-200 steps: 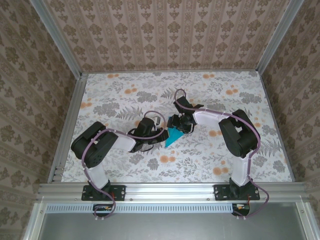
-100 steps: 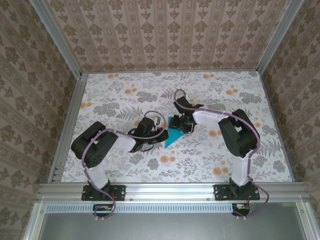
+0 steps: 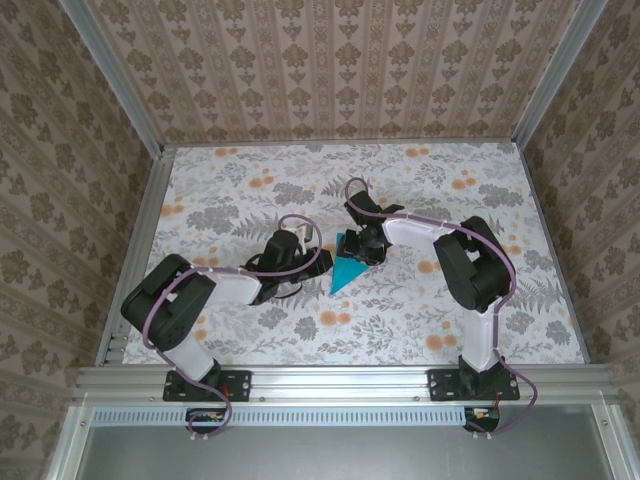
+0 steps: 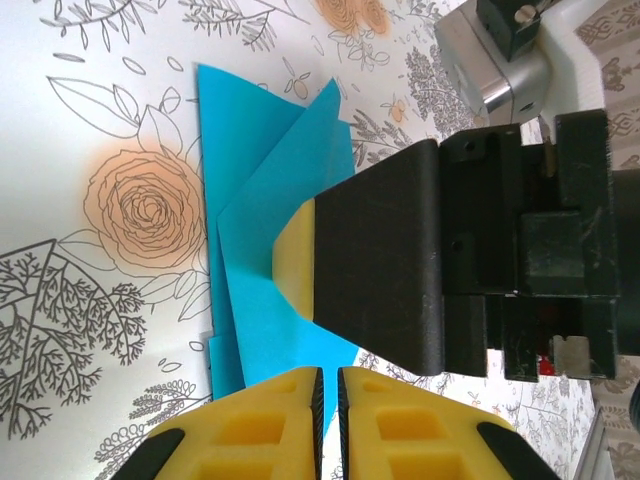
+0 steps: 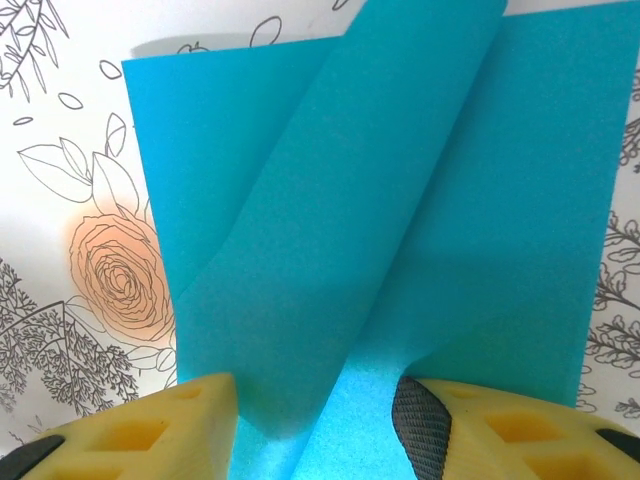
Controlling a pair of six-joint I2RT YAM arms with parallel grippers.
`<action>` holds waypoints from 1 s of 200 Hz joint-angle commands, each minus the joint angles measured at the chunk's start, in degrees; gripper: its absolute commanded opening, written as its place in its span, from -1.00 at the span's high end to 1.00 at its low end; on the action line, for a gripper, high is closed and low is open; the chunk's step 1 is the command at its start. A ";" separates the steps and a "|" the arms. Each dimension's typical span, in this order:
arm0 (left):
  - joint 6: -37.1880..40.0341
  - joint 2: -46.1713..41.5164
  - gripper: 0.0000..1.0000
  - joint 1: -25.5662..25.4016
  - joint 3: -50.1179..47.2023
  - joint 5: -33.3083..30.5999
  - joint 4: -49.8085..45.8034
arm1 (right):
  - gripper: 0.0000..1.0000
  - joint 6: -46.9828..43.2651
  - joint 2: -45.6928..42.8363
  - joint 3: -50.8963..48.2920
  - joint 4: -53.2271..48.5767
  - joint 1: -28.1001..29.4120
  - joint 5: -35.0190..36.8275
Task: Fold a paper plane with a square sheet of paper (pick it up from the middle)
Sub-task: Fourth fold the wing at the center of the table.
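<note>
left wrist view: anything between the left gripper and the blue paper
Nothing blocks the near edge of the paper, right at the shut left gripper. Ahead, a finger of the right gripper sits over its middle.

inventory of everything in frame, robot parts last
paper sheet: 1, teal-blue, partly folded, mid-table between the claws
tablecloth: 1, white with grey and orange flowers, on the table
walls: 3, beige patterned wallpaper, around the table
frame: 1, silver aluminium, along the table edges
arms: 2, black and white, bases at the near edge
cables: 2, purple, along the arms
left claw: 1, yellow pads, shut, at the paper's edge
right claw: 1, yellow pads, open, astride the raised fold
</note>
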 commanded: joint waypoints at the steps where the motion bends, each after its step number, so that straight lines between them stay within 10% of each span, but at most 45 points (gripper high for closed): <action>1: -1.35 2.17 0.72 -0.12 0.07 1.96 1.90 | -0.06 -1.25 7.55 -3.06 -3.62 0.05 4.36; 200: -2.07 9.12 0.74 -1.33 4.11 4.68 -0.76 | -0.10 -0.46 9.05 -2.08 -5.33 0.20 4.18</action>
